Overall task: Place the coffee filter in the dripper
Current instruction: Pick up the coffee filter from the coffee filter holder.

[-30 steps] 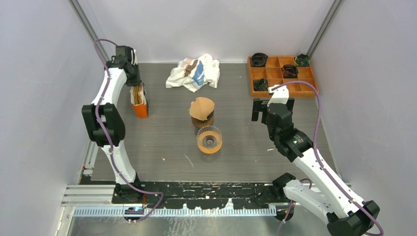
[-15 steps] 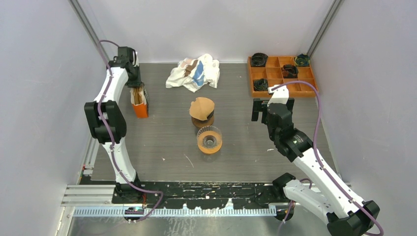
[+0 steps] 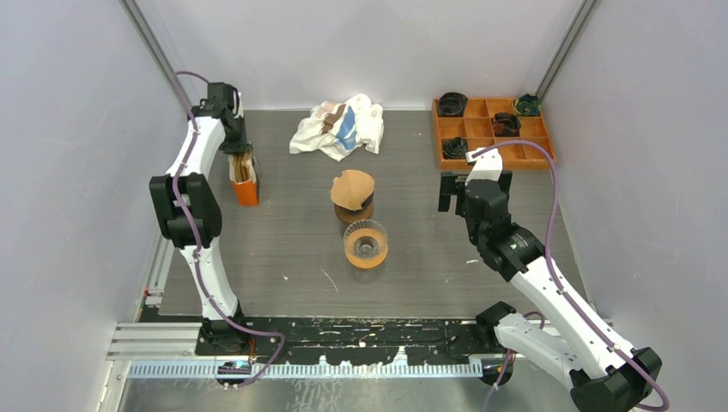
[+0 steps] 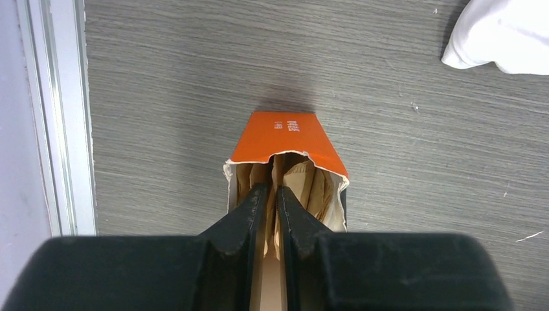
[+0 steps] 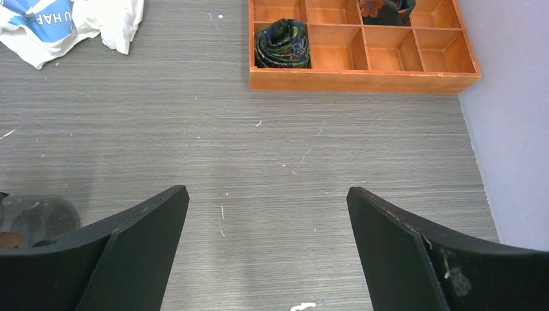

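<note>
Paper coffee filter (image 4: 267,285) sits pinched in the left gripper's (image 4: 272,191) narrow jaws inside its box (image 4: 285,133); the dripper (image 3: 366,245), well away, is unfilled.

White capitals reading "U HAF", cut off at the frame edge, are printed on a blue patch of the crumpled white bag (image 5: 71,26), seen at ten o'clock in the right wrist view. Small white print is carried on the flap of the orange filter box (image 4: 288,139), but it cannot be read.
</note>
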